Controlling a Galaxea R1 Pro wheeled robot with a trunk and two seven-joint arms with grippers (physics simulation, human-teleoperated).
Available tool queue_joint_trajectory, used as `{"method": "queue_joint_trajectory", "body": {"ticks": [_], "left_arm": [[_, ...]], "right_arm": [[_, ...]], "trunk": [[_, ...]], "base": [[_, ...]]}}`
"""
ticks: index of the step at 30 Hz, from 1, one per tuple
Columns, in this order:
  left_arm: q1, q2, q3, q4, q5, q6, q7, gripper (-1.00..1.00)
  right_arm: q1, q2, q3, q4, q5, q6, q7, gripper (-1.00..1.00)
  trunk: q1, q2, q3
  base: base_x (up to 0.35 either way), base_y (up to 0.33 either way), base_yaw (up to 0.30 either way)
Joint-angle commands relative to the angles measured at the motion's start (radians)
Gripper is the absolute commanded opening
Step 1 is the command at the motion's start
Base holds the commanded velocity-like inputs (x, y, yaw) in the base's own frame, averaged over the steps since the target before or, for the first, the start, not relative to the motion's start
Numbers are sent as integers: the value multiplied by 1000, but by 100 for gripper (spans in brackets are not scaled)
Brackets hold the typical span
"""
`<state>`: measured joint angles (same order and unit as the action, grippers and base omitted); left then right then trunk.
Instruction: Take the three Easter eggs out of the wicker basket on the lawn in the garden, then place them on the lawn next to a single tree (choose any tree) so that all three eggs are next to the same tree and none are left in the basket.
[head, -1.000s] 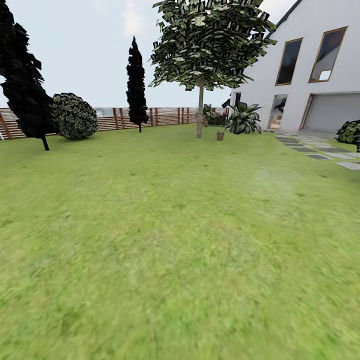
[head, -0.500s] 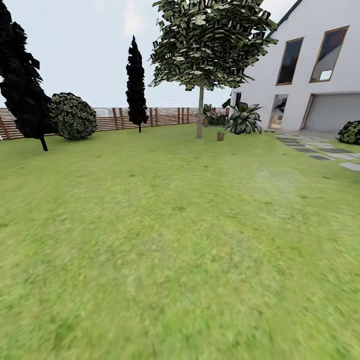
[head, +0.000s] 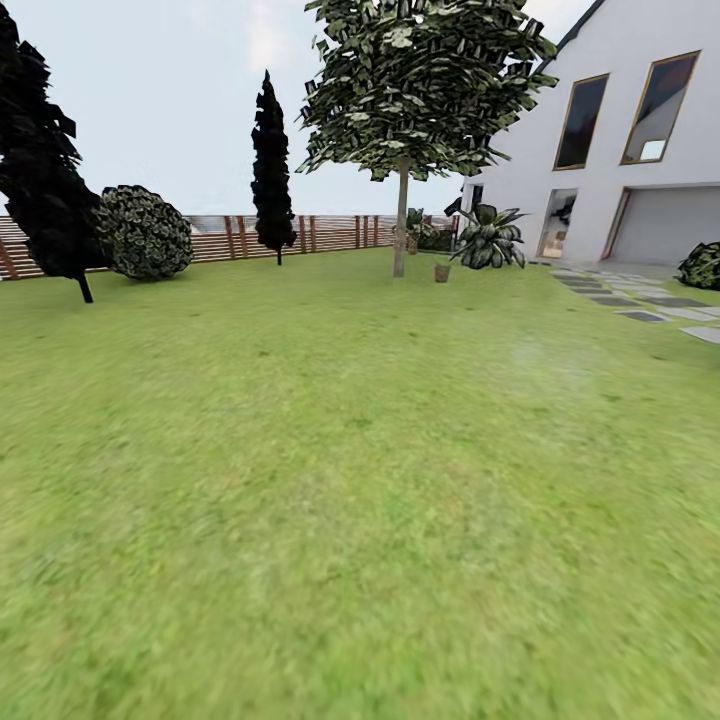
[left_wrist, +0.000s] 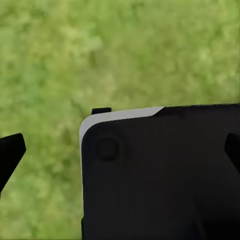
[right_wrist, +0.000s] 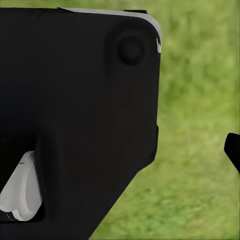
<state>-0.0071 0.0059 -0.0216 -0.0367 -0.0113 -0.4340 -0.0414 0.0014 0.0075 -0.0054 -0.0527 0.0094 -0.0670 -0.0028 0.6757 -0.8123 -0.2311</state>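
The lawn (head: 340, 470) stretches wide and green ahead of me in the head view. At its far side stands the tree (head: 400, 230), with a pale straight trunk and a broad leafy crown. A small brown container (head: 440, 271) sits on the grass just right of the trunk, too far off to tell whether it is the wicker basket. The Easter eggs are out of view. My left gripper (left_wrist: 120, 150) hangs over grass, open, with its dark fingertips (left_wrist: 11, 150) far apart and nothing between them. My right gripper (right_wrist: 120, 150) shows one fingertip (right_wrist: 233, 150) at the frame's edge, also over grass.
Two dark cypresses (head: 272, 170) (head: 45, 190) and a round shrub (head: 148, 232) line the brown slatted fence (head: 330, 232). A white house (head: 620, 150), a spiky plant (head: 488, 240) and grey stepping stones (head: 640, 305) lie to the right. A black part of the robot (left_wrist: 160, 175) blocks much of both wrist views.
The whole head view has crept slightly outward, as if the camera moved forward a little. Nothing on the lawn has moved.
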Motion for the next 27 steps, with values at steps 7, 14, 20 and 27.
{"method": "queue_joint_trajectory", "body": {"ticks": [7,14,20,27], "left_arm": [[-1,1,-2,0,-1,-3,-2,100],[-1,1,-2,0,0,-4,-3,100],[-1,2,-2,0,1,-5,-2,100],[-1,2,-1,0,1,-5,-3,100]], "right_arm": [[0,0,-1,-1,1,-2,0,100],[0,0,-1,-1,1,-2,0,100],[0,0,-1,-1,1,-2,0,100],[0,0,-1,-1,0,-2,0,100]], "trunk": [[0,-1,-1],[0,-1,-1],[0,-1,-1],[0,-1,-1]], "base": [[180,0,0],[161,0,0],[147,0,0],[135,0,0]]}}
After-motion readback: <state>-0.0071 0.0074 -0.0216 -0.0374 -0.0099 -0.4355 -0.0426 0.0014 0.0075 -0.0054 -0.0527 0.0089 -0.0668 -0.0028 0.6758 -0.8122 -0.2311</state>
